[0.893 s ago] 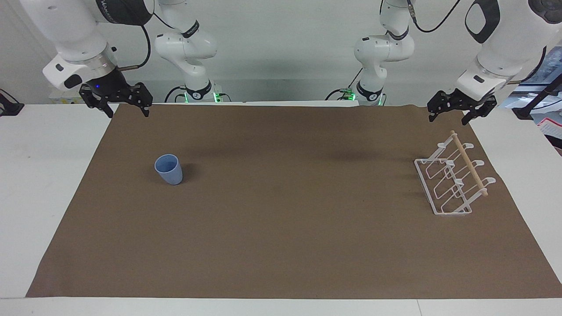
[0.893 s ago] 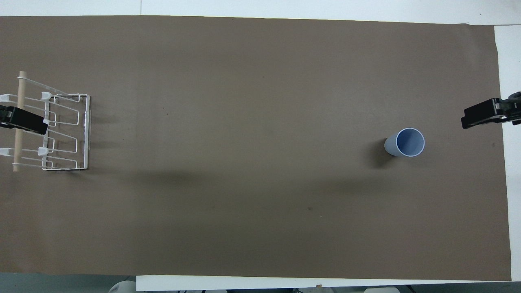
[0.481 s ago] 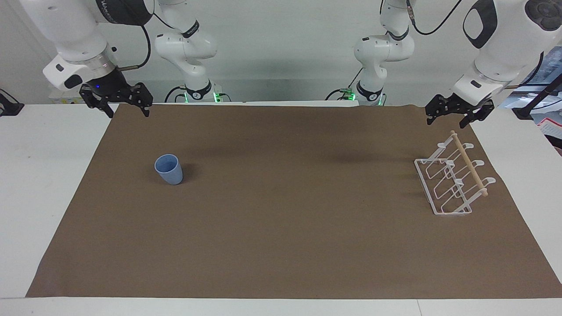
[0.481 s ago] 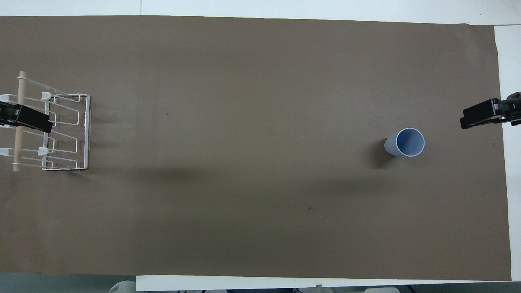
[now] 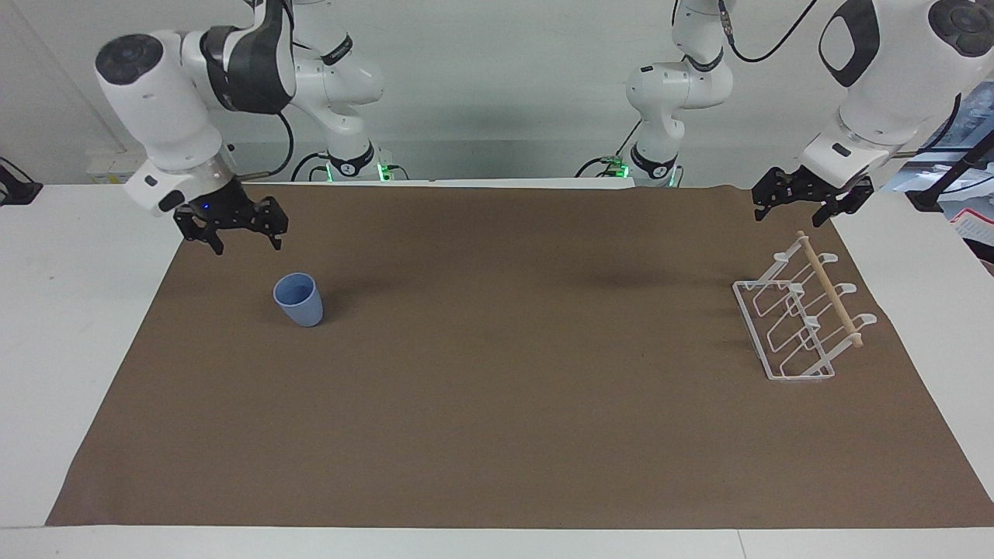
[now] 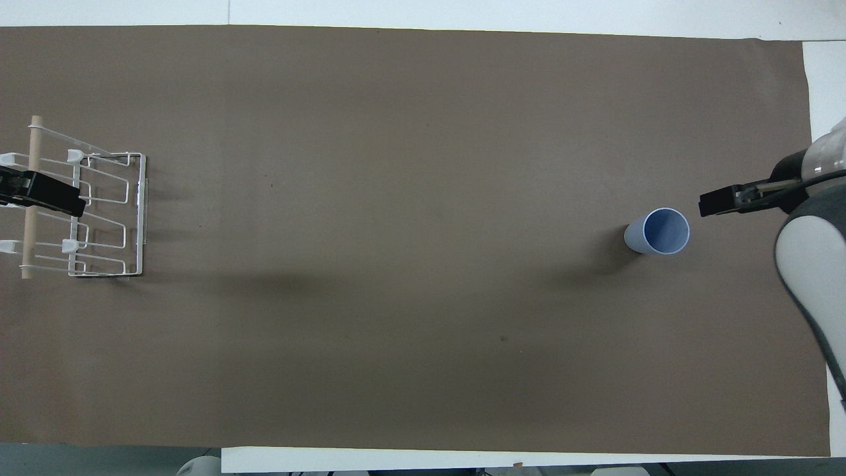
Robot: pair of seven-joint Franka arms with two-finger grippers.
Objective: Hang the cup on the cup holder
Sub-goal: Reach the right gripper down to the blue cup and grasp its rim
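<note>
The light-blue cup (image 5: 298, 300) (image 6: 659, 231) stands upright, mouth up, on the brown mat toward the right arm's end of the table. My right gripper (image 5: 247, 242) (image 6: 717, 202) hangs open high over the mat, well above the level of the cup, not touching it, with nothing in it. The white wire cup holder (image 5: 831, 291) (image 6: 141, 211), with a wooden dowel along its top, stands at the left arm's end. My left gripper (image 5: 789, 217) (image 6: 59, 197) hovers open and empty above the holder's dowel, clear of it.
A brown mat (image 5: 497, 404) covers most of the white table (image 5: 70, 310). Bare white strips run along both ends. Between cup and holder lies a wide stretch of mat with nothing on it.
The right arm has swung down and in from the mat's corner toward the cup. The left gripper shifted slightly over the holder, then held. Cup and holder have not moved.
</note>
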